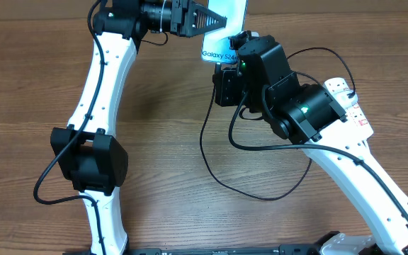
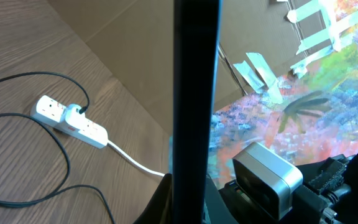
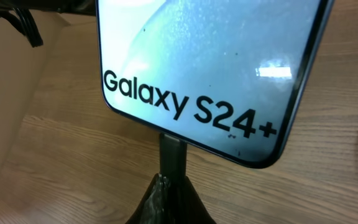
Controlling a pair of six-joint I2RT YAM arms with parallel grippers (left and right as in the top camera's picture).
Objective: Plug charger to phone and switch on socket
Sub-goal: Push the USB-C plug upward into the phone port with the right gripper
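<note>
Phone (image 3: 210,62) — clamped in left gripper (image 1: 214,20) jaws. Charger (image 3: 173,155) tip — clamped in right gripper (image 3: 169,202) jaws, at port edge; seating unconfirmed. Socket (image 2: 70,121) switch judged pending.

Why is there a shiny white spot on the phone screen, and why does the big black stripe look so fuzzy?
Right wrist view: the white spot on the phone is light bouncing off its screen. Left wrist view: the stripe seems to be the phone edge-on, too near the lens to focus, while the socket farther away looks crisp.
</note>
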